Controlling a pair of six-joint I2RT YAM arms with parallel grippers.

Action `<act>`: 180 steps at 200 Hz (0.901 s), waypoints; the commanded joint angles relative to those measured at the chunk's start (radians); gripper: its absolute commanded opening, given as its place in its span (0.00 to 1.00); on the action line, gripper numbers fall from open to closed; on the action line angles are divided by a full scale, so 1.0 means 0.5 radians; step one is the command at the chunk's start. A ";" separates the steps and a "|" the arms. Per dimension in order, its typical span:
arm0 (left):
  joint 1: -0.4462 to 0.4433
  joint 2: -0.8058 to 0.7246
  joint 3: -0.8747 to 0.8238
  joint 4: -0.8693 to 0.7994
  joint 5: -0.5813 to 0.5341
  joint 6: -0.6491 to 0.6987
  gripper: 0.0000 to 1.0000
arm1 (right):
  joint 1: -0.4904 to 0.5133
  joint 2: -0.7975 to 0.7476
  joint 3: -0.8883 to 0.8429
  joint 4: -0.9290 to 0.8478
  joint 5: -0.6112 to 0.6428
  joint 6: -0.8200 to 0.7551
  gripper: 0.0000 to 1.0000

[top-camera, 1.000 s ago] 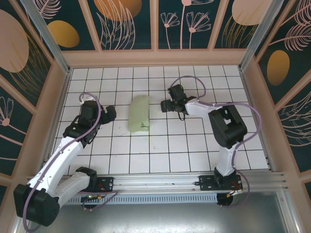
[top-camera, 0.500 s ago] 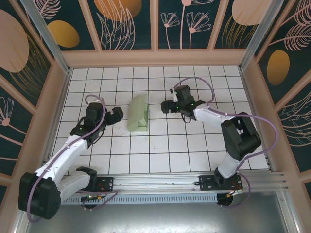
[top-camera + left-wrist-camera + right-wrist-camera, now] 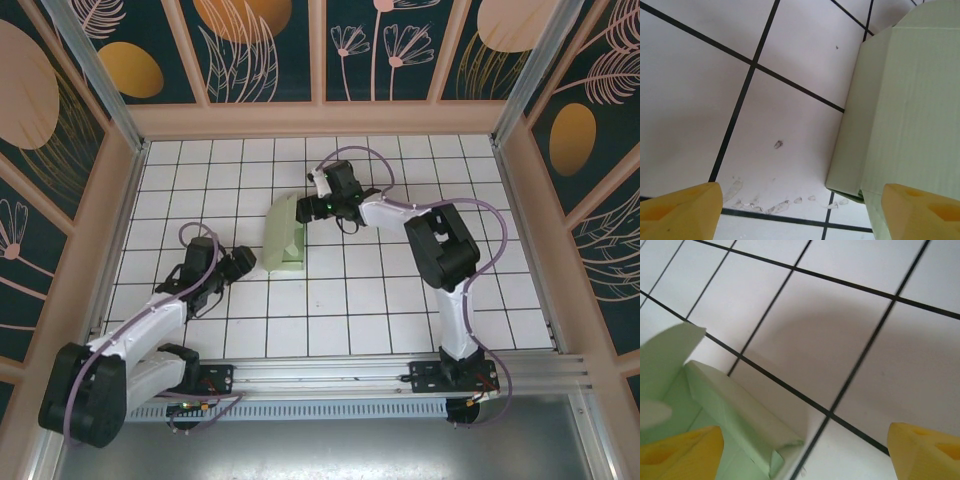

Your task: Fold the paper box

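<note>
The paper box (image 3: 285, 237) stood half-formed midway between the table's (image 3: 400, 320) edges, flaps unfinished, I judged. My left claw (image 3: 241, 262) and right claw (image 3: 310, 208) flanked it, both spread, gripping nothing.

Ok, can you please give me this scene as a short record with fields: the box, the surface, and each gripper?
object: paper box, pale green card, partly folded, walls and a flap raised
surface: tiled table, white with black grid lines
left gripper: open, at the box's near left side
right gripper: open, at the box's far right edge
contact: cannot tell for either gripper
</note>
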 commanded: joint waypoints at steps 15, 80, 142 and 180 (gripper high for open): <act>0.032 0.424 0.366 0.163 -0.034 0.171 0.71 | -0.009 -0.083 -0.058 0.009 -0.033 0.085 0.85; 0.090 1.120 0.917 0.105 0.035 0.458 0.37 | -0.103 -0.840 -0.792 0.207 0.196 0.229 0.86; 0.055 1.618 1.276 0.191 0.634 0.484 0.17 | -0.281 -1.361 -1.225 0.171 0.372 0.282 0.86; -0.062 1.832 1.561 0.094 0.818 0.535 0.14 | -0.320 -1.568 -1.358 0.103 0.448 0.279 0.86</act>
